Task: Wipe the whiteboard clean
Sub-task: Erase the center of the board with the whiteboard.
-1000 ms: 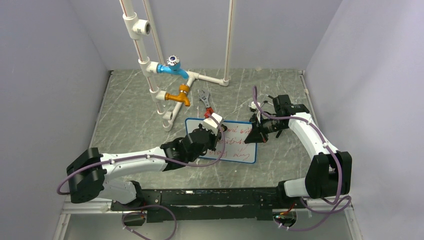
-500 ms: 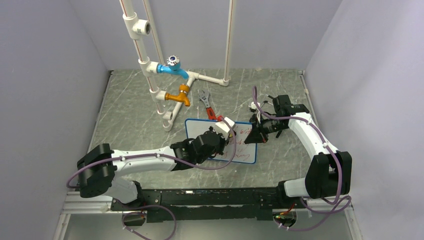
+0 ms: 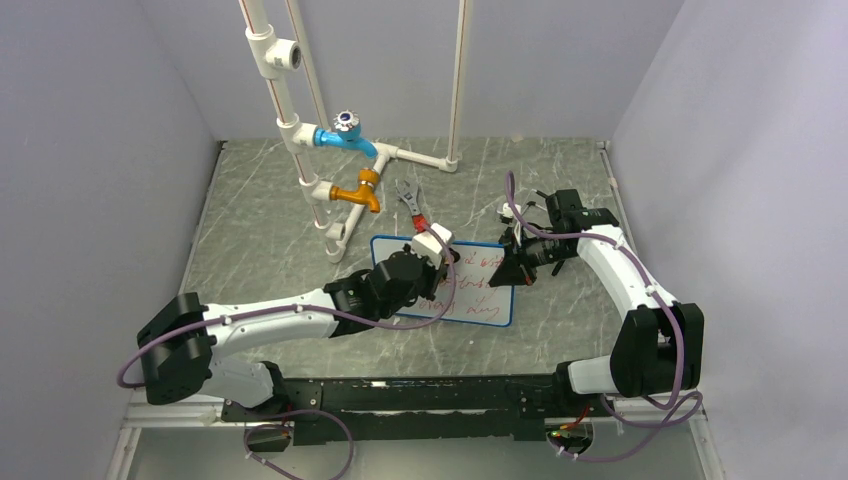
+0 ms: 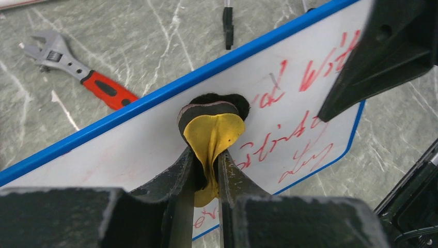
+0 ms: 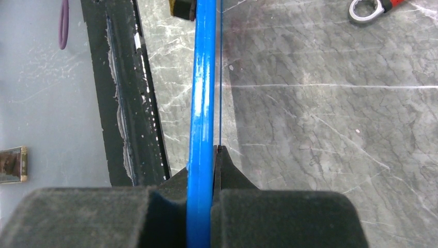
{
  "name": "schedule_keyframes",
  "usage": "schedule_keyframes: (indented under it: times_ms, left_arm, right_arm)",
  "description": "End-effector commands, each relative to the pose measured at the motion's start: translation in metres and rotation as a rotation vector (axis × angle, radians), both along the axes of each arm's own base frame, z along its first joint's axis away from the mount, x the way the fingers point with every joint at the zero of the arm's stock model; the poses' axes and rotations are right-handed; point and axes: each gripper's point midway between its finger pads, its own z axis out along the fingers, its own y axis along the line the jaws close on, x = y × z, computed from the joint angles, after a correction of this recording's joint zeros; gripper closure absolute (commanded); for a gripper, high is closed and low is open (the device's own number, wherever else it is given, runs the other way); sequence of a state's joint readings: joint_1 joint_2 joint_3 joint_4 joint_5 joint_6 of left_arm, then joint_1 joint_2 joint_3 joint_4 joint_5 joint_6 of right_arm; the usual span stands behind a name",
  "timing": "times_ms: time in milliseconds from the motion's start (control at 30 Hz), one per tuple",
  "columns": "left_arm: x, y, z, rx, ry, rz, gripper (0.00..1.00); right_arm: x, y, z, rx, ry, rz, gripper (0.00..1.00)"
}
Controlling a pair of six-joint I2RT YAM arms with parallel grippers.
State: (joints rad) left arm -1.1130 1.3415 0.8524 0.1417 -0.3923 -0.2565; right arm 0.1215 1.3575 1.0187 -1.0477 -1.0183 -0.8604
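Whiteboard (image 3: 478,296) seen from the top cam: small white rectangle w/ thin blue frame and rounded corners, held up above the grey marble-look table (image 3: 260,250), roughly centre, just in front of the white pipe rack (image 3: 300,130) w/ its blue tap (image 3: 345,135) and orange tap (image 3: 358,192). Red handwriting covers the right part of the face; the left part is hidden under the arm. Left gripper (image 3: 437,245) is over the board's upper middle. Right gripper (image 3: 518,262) sits at the board's right edge. A red-handled wrench (image 3: 410,205) lies just behind the board.

Left wrist cam: left gripper (image 4: 206,155) is clenched on a yellow-and-black eraser pad (image 4: 212,129), its black face pressed to the whiteboard (image 4: 129,144) near the blue top edge. Board is plain white w/ faint pink smears to the left of the pad, 3 lines of red script to the right. Right gripper (image 4: 382,51) shows as a dark wedge over the far corner. Wrench (image 4: 77,70) lies beyond the frame.

Right wrist cam: right gripper (image 5: 213,155) is clamped on the whiteboard (image 5: 202,77), seen edge-on as 1 blue strip w/ some white scuffs. Table (image 5: 335,103) lies to its right; wrench (image 5: 366,8) ring end shows top right.
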Motion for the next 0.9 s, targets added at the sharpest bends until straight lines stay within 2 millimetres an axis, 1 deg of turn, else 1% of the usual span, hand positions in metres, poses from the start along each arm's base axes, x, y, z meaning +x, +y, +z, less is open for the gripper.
schedule_keyframes:
  times_ms: [0,67,133,200,267,333,433,500,567,633,767,867]
  left_arm:
    - [-0.008,-0.030,0.014,-0.023,-0.062,-0.083,1.00]
    - [-0.009,-0.037,0.015,-0.017,-0.066,-0.084,1.00]
    - [-0.005,-0.036,0.013,-0.005,-0.068,-0.057,1.00]
    - [0.004,-0.027,0.014,0.017,-0.079,0.011,1.00]
    - [0.017,-0.011,0.013,0.040,-0.079,0.092,1.00]
    - [0.025,0.002,0.013,0.035,-0.060,0.131,1.00]
    - [0.029,0.017,0.012,0.009,-0.047,0.146,1.00]
    - [0.027,0.019,0.013,-0.003,-0.048,0.126,1.00]
    - [0.022,0.014,0.012,-0.015,-0.040,0.091,1.00]
    - [0.016,0.006,0.011,-0.036,-0.035,0.039,1.00]
    - [-0.003,-0.019,0.015,-0.067,-0.053,-0.082,1.00]
    - [-0.015,-0.039,0.020,-0.060,-0.071,-0.133,1.00]
  right_arm:
    - [-0.016,0.000,-0.001,-0.013,0.024,0.041,1.00]
    - [-0.016,0.000,-0.001,-0.014,0.024,0.041,1.00]
    - [-0.016,0.000,-0.001,-0.013,0.026,0.041,1.00]
    - [-0.016,0.000,-0.001,-0.013,0.026,0.041,1.00]
    - [-0.016,0.000,-0.001,-0.013,0.025,0.042,1.00]
    - [-0.016,0.000,-0.001,-0.012,0.023,0.042,1.00]
    - [-0.017,0.001,-0.001,-0.011,0.024,0.044,1.00]
    - [-0.017,0.000,-0.001,-0.012,0.021,0.043,1.00]
    - [-0.017,0.000,-0.001,-0.012,0.024,0.043,1.00]
    - [-0.016,0.000,0.000,-0.011,0.022,0.042,1.00]
    - [-0.016,0.000,-0.001,-0.013,0.023,0.042,1.00]
    - [-0.016,0.000,-0.001,-0.013,0.028,0.041,1.00]
